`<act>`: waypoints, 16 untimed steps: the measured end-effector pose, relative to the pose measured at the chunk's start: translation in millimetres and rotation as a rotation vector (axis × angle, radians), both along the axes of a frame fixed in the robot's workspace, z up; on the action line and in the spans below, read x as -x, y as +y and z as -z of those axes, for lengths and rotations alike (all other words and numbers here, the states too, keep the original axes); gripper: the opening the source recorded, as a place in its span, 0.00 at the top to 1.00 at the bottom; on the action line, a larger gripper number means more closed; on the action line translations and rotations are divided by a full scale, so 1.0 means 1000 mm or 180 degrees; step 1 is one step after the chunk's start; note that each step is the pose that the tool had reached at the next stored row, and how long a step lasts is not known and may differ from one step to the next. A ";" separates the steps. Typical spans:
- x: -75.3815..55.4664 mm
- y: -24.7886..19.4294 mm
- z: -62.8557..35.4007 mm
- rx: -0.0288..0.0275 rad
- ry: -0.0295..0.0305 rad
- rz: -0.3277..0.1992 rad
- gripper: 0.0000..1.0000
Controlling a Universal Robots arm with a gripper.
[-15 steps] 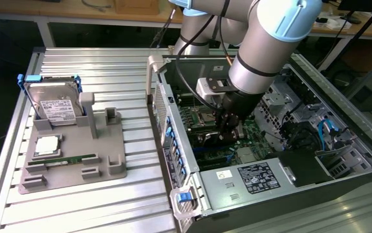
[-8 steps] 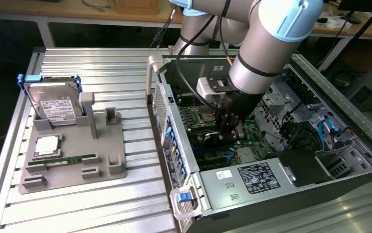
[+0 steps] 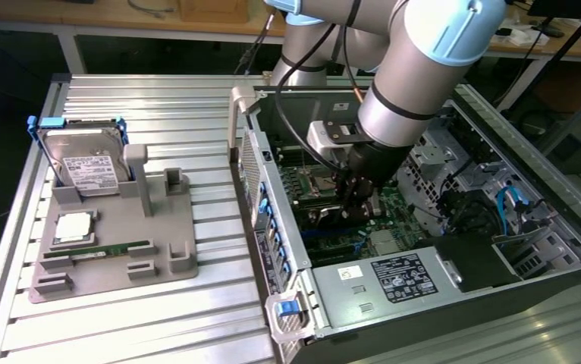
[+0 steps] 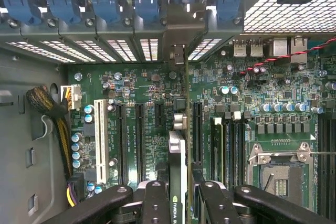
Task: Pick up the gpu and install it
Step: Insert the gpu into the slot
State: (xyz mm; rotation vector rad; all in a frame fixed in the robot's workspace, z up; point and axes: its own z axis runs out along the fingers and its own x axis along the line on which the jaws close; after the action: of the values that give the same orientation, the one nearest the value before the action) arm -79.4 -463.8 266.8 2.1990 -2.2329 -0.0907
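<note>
Grips gpu edge-on between closed-in fingers of gripper. Holds card inside open computer case, over motherboard, parallel to expansion slots. Contact with slot: cannot tell. Toward bench edge at exterior view's left: grey holder with hard drive, memory stick.

At the exterior view's left, parts holder with hard drive; at its right, computer case with gpu inside.
</note>
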 end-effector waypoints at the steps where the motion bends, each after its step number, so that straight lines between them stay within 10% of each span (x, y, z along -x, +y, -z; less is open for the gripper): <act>1: 0.000 0.0000 0.0000 0.0000 0.0005 0.0000 0.73; 16: -0.001 0.0000 0.0038 -0.0001 0.0017 0.0000 0.73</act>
State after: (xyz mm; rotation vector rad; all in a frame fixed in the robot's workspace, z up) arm -78.7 -463.8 263.0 2.1961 -2.2303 -0.0969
